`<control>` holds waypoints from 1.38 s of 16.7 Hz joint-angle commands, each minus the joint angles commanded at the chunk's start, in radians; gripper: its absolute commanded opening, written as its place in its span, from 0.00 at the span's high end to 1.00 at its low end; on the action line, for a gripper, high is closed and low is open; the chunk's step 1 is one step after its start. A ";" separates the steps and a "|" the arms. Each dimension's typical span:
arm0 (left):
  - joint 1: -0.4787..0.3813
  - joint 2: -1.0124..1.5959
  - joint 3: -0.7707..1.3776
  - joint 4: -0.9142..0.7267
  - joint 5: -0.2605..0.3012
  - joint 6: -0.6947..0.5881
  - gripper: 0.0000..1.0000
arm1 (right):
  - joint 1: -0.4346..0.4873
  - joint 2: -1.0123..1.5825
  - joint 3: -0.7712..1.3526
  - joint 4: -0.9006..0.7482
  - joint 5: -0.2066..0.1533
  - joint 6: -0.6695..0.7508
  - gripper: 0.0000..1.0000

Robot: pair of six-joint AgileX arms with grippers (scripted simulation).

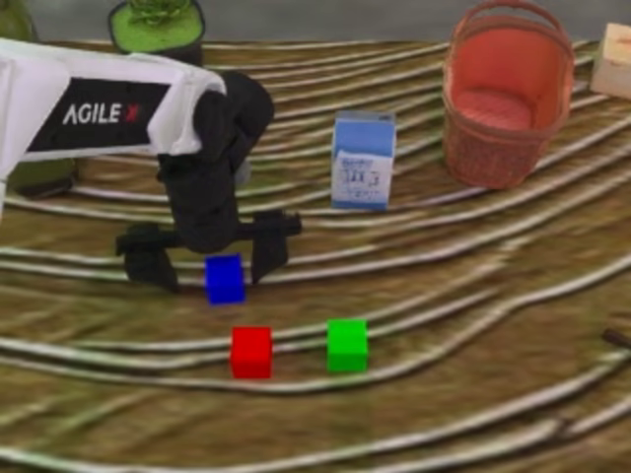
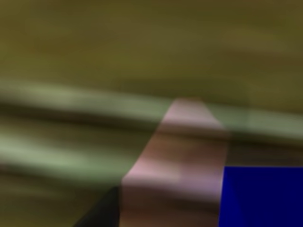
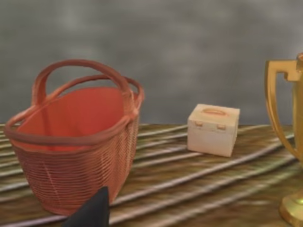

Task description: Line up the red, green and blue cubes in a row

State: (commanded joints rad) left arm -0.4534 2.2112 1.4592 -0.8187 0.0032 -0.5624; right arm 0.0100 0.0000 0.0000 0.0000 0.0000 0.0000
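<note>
The blue cube rests on the table between the wide-apart fingers of my left gripper, which is open and lowered around it without gripping. It lies closer to the finger on the right. In the left wrist view the blue cube fills the lower corner beside a pale finger. The red cube sits just in front of the blue one, and the green cube stands a short gap to its right, level with it. My right gripper is outside the top view, parked facing the basket.
A blue-and-white carton stands behind the cubes. A red woven basket sits at the back right, with a cream box beyond it and a gold trophy nearby. A green object is at the back left.
</note>
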 joint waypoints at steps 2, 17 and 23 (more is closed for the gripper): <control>0.000 0.000 0.000 0.000 0.000 0.000 0.68 | 0.000 0.000 0.000 0.000 0.000 0.000 0.00; 0.002 -0.048 0.021 -0.043 -0.015 0.012 1.00 | 0.000 0.000 0.000 0.000 0.000 0.000 0.00; 0.016 -0.121 0.143 -0.247 -0.016 0.011 1.00 | 0.000 0.000 0.000 0.000 0.000 0.000 0.00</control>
State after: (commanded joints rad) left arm -0.4377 2.0901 1.6026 -1.0659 -0.0129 -0.5511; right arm 0.0100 0.0000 0.0000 0.0000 0.0000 0.0000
